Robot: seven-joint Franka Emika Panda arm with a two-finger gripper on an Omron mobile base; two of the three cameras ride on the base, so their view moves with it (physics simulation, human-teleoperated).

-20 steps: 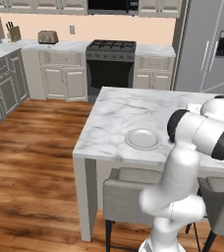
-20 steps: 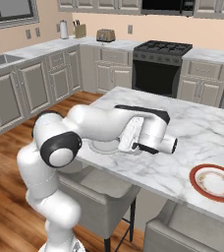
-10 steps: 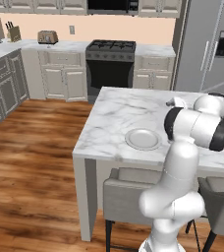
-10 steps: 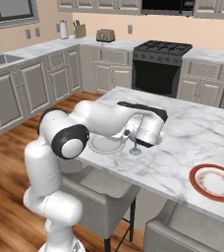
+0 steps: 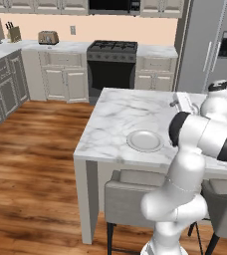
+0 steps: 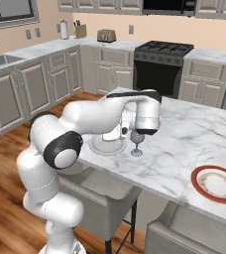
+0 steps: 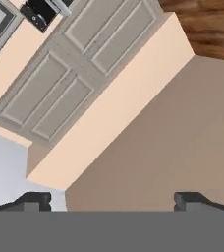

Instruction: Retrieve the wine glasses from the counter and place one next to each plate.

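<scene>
A wine glass (image 6: pixel 137 144) stands upright on the marble island (image 6: pixel 184 144) in the right base view: small, clear with a grey tint, a rounded bowl on a thin stem and a round foot. It sits just beside the pale grey plate (image 6: pixel 106 145), at that plate's 3 o'clock, and the white arm's wrist hangs close above its bowl, hiding the rim. Whether the wrist touches the glass cannot be told. Far over at the glass's 4 o'clock lies the red-orange rimmed plate (image 6: pixel 217 184), well apart from it.

In the left base view the pale grey plate (image 5: pixel 145 141) lies bare near the island's front edge, while the arm's big elbow covers the spot at its 3 o'clock where the glass would stand. The red-rimmed plate is cut down there to a sliver at the right edge. On the wall counter (image 5: pixel 16 46), at 10 o'clock from the island, a toaster (image 5: pixel 48 37) and a knife block (image 5: pixel 14 34) stand; they are too small to make out in detail.

The hand view looks up at beige cabinet doors (image 7: pixel 70 74) and a peach wall, rolled on a slant. The gripper (image 7: pixel 113 202) shows its two dark fingertips (image 7: pixel 34 201) far apart at the bottom, with nothing between them.
</scene>
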